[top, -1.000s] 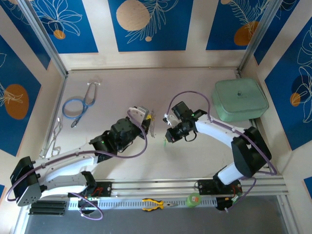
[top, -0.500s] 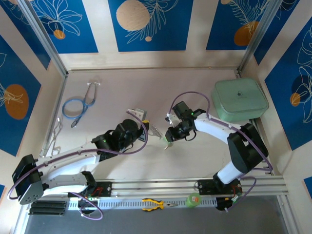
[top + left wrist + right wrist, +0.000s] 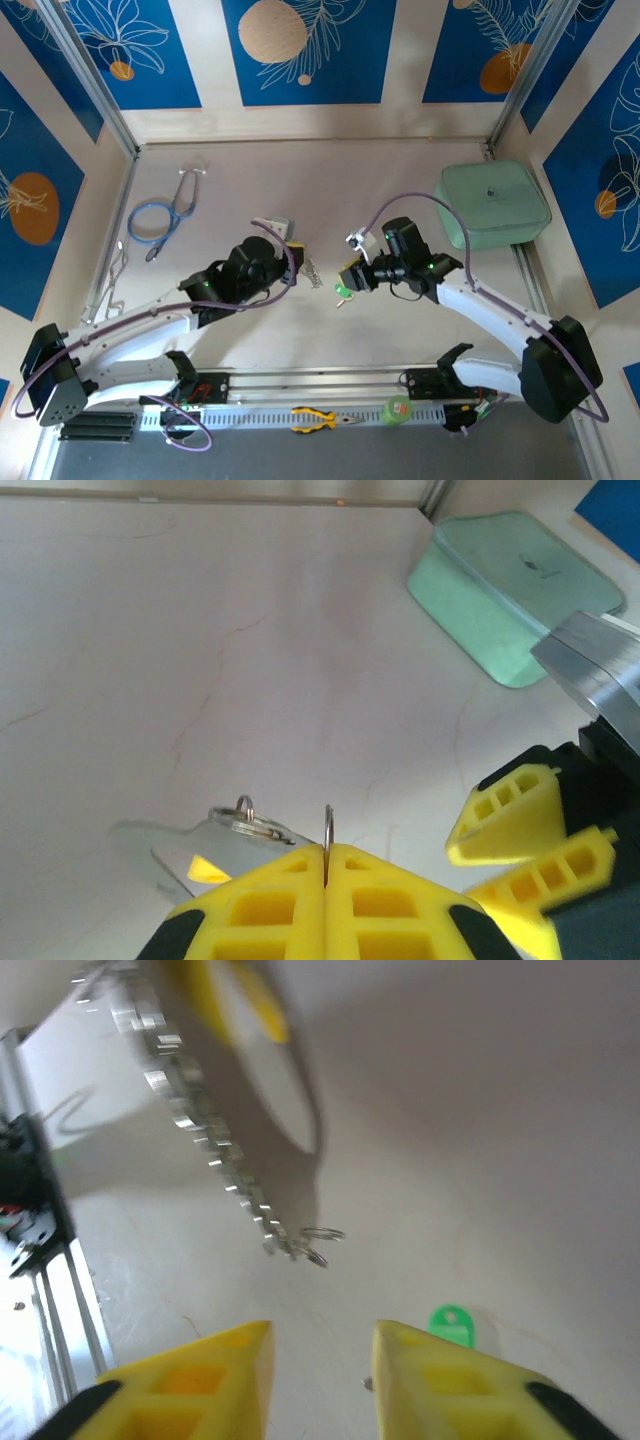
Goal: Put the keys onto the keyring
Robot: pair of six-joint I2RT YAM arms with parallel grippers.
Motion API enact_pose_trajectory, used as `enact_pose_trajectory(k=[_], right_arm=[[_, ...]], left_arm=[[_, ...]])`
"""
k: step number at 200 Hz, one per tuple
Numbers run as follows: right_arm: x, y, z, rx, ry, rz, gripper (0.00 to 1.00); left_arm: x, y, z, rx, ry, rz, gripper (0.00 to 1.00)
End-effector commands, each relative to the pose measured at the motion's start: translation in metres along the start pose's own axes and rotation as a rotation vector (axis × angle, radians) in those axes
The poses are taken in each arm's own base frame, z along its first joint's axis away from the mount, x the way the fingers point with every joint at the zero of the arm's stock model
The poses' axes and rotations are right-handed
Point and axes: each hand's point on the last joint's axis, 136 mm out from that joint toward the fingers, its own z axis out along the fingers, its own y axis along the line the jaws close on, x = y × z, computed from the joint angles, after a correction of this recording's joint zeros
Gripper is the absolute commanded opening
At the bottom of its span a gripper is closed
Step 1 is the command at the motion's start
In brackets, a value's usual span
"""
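Moved since a second ago: the right arm's elbow has swung out toward the near right corner. The right end effector (image 3: pixel 352 280) has gone from closed to parted. The green-headed key (image 3: pixel 343 291), formerly at its tips, now lies on the surface (image 3: pixel 400 180). The keyring (image 3: pixel 312 272) has shifted slightly nearer the arm bases.

Top external view:
- Left end effector (image 3: pixel 298 256) at mid-surface, with the keyring just off its tip.
- Green-headed key between the two end effectors, just beside the right one's tips.
- Mint-green box (image 3: pixel 492 205) at far right.
- Stethoscope (image 3: pixel 160 215) at far left.

Left wrist view:
- Left end effector (image 3: pixel 326 852) closed. One thin silver ring of the keyring (image 3: pixel 243 820) stands edge-on out of the seam between its fingers.
- Strap and further rings lie just left of the tips.

Right wrist view:
- Right end effector (image 3: pixel 320 1345) has its fingers apart with nothing between them.
- Green-headed key (image 3: pixel 452 1324) flat on the surface, just beyond the right-hand finger.
- Keyring (image 3: pixel 215 1155) slopes down from the upper left as a row of rings and ends short of the fingers.
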Motion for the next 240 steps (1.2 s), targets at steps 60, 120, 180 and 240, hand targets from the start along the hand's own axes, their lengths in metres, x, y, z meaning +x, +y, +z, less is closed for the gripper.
enact_pose_trajectory(k=[60, 120, 180, 240], right_arm=[[-0.044, 0.051, 0.021, -0.185, -0.155, -0.226, 0.46], [-0.051, 0.029, 0.049, -0.094, -0.144, -0.091, 0.44], [-0.059, 0.025, 0.06, -0.092, -0.166, -0.054, 0.15], [-0.068, 0.009, 0.048, -0.056, -0.187, 0.212, 0.0]], left_arm=[[-0.019, -0.021, -0.01, 0.105, -0.014, -0.03, 0.0], [-0.021, -0.024, -0.009, 0.119, -0.022, -0.04, 0.0], [-0.022, -0.027, -0.007, 0.135, -0.023, -0.058, 0.0], [-0.044, -0.017, -0.012, 0.068, -0.143, 0.034, 0.77]])
